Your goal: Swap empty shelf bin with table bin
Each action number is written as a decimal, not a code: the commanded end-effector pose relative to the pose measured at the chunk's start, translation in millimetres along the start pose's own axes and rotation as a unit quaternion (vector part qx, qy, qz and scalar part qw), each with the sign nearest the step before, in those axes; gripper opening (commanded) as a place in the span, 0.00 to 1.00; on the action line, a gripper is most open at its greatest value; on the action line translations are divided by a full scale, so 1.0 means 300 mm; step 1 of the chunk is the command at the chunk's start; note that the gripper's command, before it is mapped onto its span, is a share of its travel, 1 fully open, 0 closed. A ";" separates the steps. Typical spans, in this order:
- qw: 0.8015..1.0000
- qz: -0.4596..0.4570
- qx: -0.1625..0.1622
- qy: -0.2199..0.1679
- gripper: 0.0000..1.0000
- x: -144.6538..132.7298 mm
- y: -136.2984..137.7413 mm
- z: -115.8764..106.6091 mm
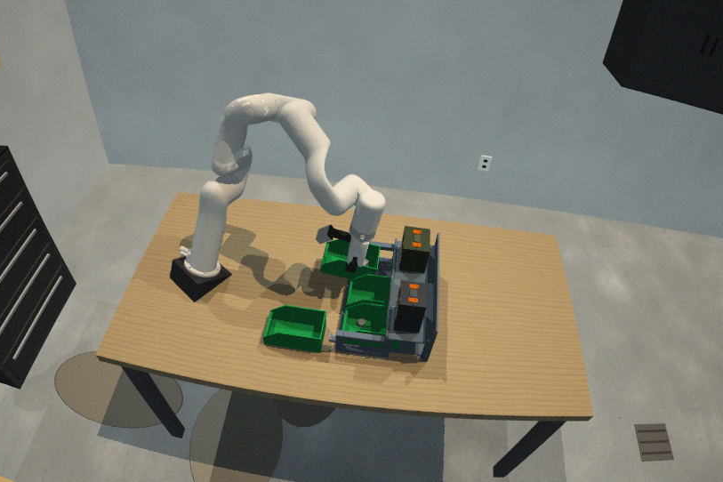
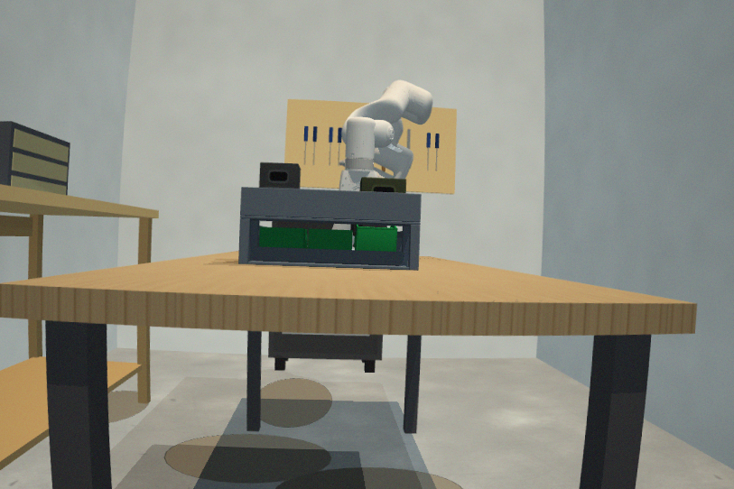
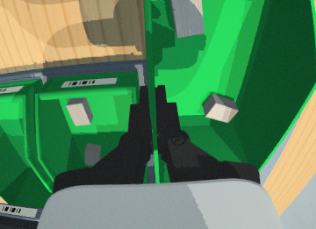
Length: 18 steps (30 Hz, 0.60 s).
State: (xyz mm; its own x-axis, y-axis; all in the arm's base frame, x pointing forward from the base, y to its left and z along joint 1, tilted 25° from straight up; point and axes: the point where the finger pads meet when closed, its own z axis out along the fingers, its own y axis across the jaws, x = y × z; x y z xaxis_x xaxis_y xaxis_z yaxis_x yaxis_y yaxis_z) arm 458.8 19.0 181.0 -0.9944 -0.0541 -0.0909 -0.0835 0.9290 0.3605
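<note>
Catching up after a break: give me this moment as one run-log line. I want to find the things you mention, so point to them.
gripper (image 1: 353,264) (image 3: 153,100): shut on parts bin's (image 1: 333,262) (image 3: 237,49) side wall | parts: inside | emptied bin (image 1: 294,328): on table (image 1: 503,317) | release: pending

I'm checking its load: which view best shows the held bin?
The wrist view: the parts in the held bin show clearly. The top view gives its outside, partly behind the gripper; exterior, only its rear.
</note>
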 end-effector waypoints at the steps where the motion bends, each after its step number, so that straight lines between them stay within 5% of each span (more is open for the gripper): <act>1: 1.000 0.000 0.000 -0.002 0.00 -0.004 0.000 -0.004; 18: 1.000 0.000 0.000 -0.002 0.00 -0.009 0.000 0.025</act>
State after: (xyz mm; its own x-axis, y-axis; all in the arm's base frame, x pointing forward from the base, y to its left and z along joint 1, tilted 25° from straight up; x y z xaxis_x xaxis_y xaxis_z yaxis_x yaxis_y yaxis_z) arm 460.6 22.0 173.8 -0.9944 -0.0539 -0.0914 -0.0835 0.9290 0.3605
